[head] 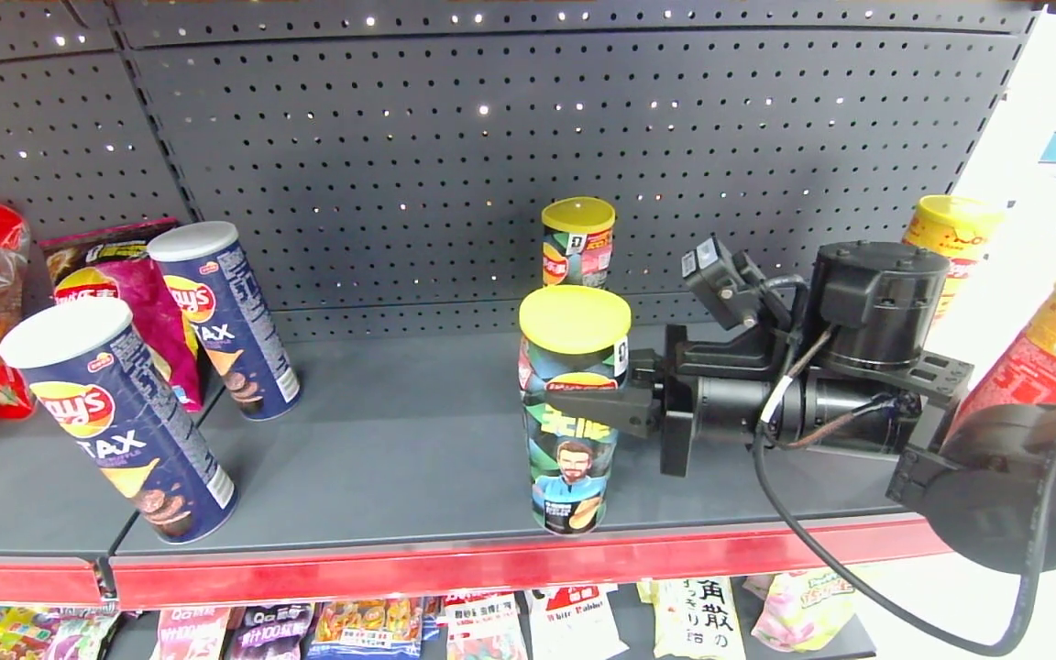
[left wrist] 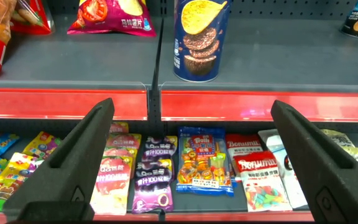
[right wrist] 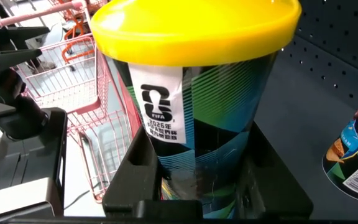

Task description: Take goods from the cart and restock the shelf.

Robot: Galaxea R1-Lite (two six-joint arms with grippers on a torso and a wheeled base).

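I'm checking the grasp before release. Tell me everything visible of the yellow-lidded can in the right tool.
The can is a tall cylinder with a flat yellow plastic-looking lid and a glossy green-and-dark printed wrap showing a cartoon figure. It stands upright near the red front edge of the shelf, base seemingly on the board. The right tool is shut on its upper half, one finger each side. Nothing else touches it.
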